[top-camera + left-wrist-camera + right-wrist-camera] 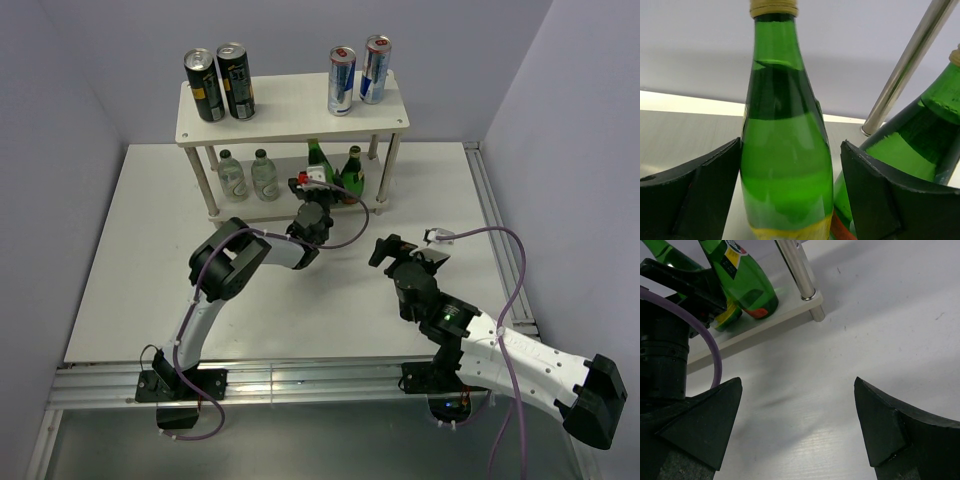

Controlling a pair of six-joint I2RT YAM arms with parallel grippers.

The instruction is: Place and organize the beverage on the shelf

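The cream-white shelf (290, 125) stands at the back of the table. Its top board holds two black cans (220, 85) and two silver-blue cans (358, 75). The lower board holds two clear bottles (248, 175) and two green bottles (352, 172). My left gripper (318, 190) reaches onto the lower board. In the left wrist view it (791, 144) is open around the left green bottle (785, 100): the left finger lies against the glass and a small gap shows at the right finger. The bottle leans at an angle. My right gripper (410, 245) is open and empty over the table (797, 382).
The second green bottle (920, 135) stands just right of the held-round one, next to a shelf leg (910, 65). The right wrist view shows the lower board's corner (790, 310), a leg (797, 270) and the left arm's wrist with its purple cable (665, 350).
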